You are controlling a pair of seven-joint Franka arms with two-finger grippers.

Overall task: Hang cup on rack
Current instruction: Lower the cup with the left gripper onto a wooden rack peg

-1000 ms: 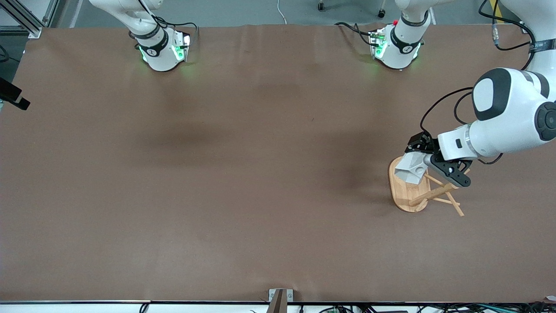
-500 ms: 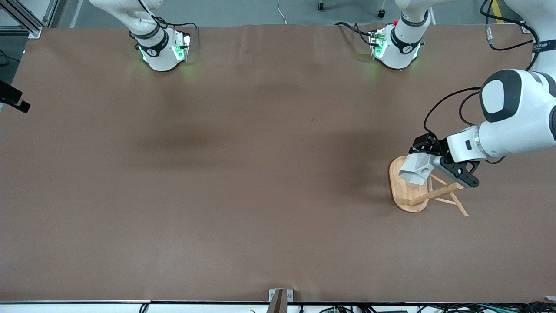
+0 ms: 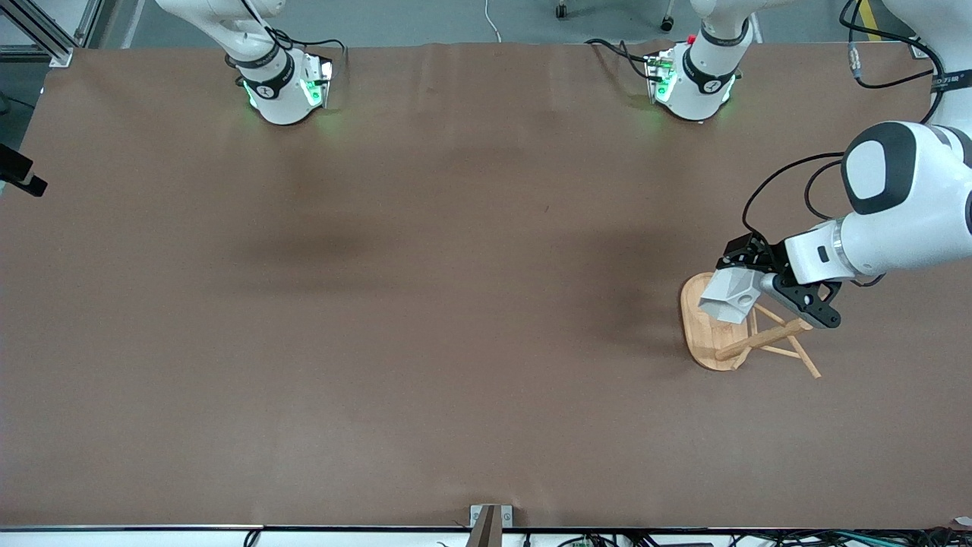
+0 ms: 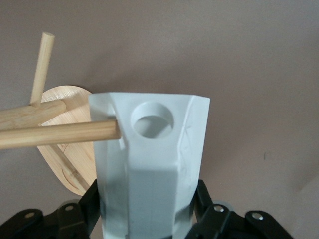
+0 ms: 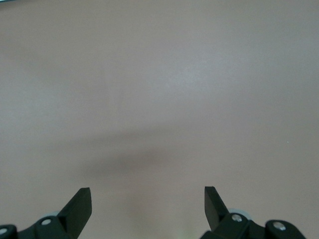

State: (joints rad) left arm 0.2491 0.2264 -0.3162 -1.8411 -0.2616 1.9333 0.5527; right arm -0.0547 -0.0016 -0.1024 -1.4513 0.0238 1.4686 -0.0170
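Left hand (image 3: 748, 292) pinched the cup (image 3: 727, 296) over the rack (image 3: 706, 334), a peg (image 4: 60, 134) just beside the handle hole (image 4: 153, 119); threading came next. Right hand (image 5: 148, 201) waited, spread, over bare surface (image 5: 159, 74).

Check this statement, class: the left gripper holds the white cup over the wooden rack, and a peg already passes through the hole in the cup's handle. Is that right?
Not quite. The left gripper does hold the cup over the rack, but the left wrist view shows the hole empty: the peg ends beside it, at the cup's edge, not through it.
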